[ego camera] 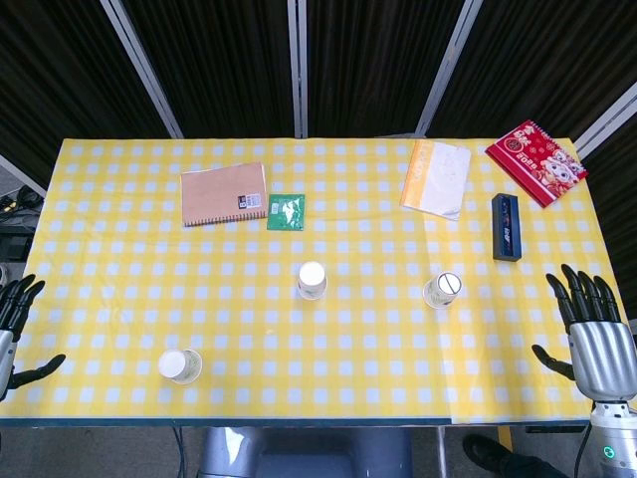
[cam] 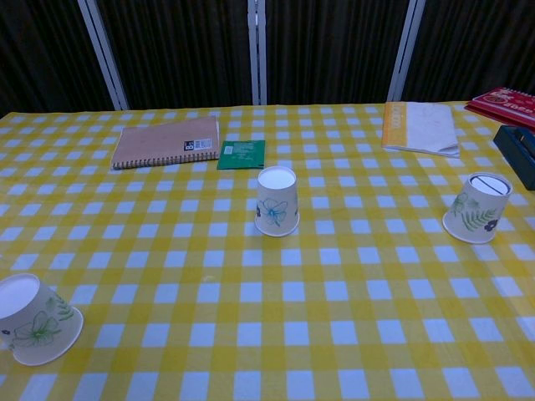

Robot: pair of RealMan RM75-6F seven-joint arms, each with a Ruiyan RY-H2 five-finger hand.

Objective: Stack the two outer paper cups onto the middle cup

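Three upside-down paper cups with leaf prints stand on the yellow checked tablecloth. The middle cup is near the table's centre. The left cup sits near the front edge. The right cup stands further right. My left hand is at the table's left edge, fingers spread and holding nothing. My right hand hovers at the right edge, fingers apart and empty. Neither hand shows in the chest view.
At the back lie a brown spiral notebook, a green packet, a white and yellow booklet, a red spiral notebook and a dark blue box.
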